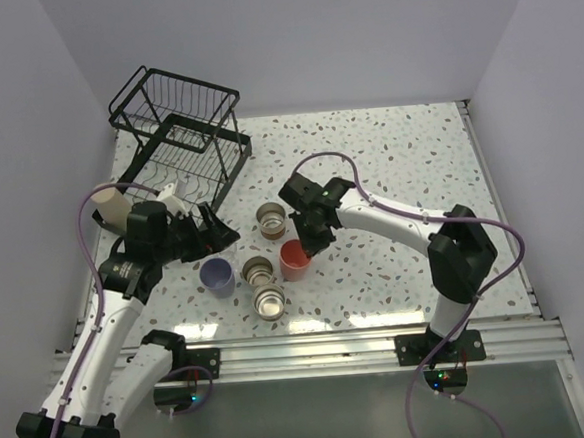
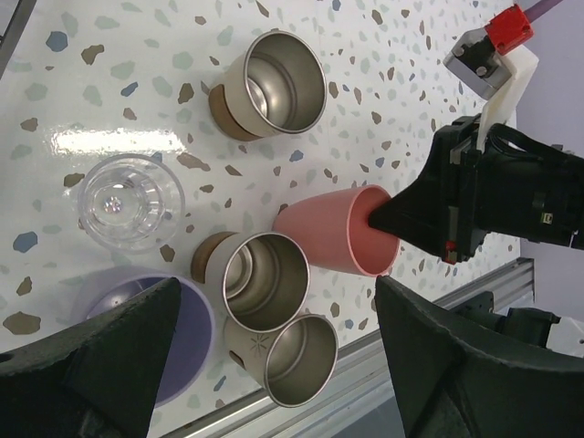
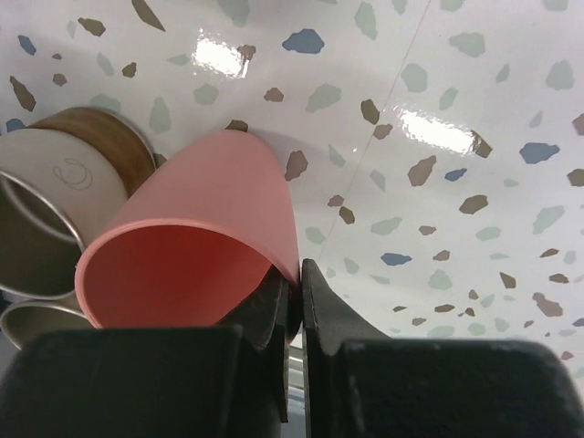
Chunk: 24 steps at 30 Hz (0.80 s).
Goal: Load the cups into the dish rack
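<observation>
The smooth, matte red-pink cup (image 3: 210,210) stands apparently upright; the right pincer (image 3: 299,278) clamps its rim, one finger inside.

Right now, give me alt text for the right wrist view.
The right gripper pinches the rim of the red-pink cup, one finger inside, one outside. A brown-banded steel cup stands at the left on the speckled table.
</observation>
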### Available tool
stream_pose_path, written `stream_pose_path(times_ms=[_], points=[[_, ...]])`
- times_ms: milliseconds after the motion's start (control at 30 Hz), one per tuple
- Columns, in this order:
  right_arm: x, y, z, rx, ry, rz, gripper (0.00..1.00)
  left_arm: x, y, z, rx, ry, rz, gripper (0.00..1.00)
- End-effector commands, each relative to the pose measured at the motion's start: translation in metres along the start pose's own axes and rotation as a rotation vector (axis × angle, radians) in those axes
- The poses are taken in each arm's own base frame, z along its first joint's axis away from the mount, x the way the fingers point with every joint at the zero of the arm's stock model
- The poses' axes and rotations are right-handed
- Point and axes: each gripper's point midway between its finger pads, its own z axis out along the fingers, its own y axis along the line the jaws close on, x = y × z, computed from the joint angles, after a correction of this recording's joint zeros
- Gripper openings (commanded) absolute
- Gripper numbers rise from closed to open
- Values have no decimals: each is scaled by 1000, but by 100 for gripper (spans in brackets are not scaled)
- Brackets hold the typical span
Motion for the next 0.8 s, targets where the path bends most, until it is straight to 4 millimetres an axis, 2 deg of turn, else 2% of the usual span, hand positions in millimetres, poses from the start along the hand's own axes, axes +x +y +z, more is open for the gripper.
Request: stream_pose_path(times_ms=[0, 33, 67, 100, 167, 267, 333, 367, 400, 467, 567, 600, 667, 733, 767], points=[[-27, 6, -34, -12, -106, -55, 0, -8, -11, -3, 39, -24, 43, 90], [-29, 4, -43, -7, -119, -80, 0, -6, -8, 0, 35, -16, 39, 90], [-33, -5, -63, 27, -144, -102, 0, -5, -10, 0, 46, -13, 40, 90], [-33, -13, -71, 59, -155, -106, 0, -5, -9, 1, 46, -10, 42, 90], [-21, -14, -87, 16, -167, -75, 0, -1, -4, 5, 30, 9, 48, 90], [-11, -20, -99, -4, -191, -13, 0, 0, -1, 9, 12, 44, 61, 91], [-11, -23, -107, -7, -210, 7, 0, -4, -3, 11, 6, 65, 86, 95], [-11, -24, -117, -18, -222, 13, 0, -4, -2, 11, -5, 78, 92, 100], [-12, -26, -124, -27, -232, 24, 0, -6, -3, 13, -12, 91, 100, 100], [-16, -27, -140, -56, -263, 39, 0, -18, -9, 15, -26, 91, 124, 100], [-19, -21, -175, -188, -320, 69, 0, -28, -23, 20, -39, 106, 146, 100], [-19, -20, -201, -250, -392, 85, 0, -26, -30, 22, -36, 122, 162, 100], [-24, -13, -228, -343, -501, 100, 0, -34, -43, 24, -50, 121, 183, 100], [-20, -16, -260, -416, -596, 138, 0, -28, -64, 26, -16, 147, 217, 100], [-20, -16, -266, -438, -623, 146, 0, -17, -76, 27, 16, 178, 251, 99]])
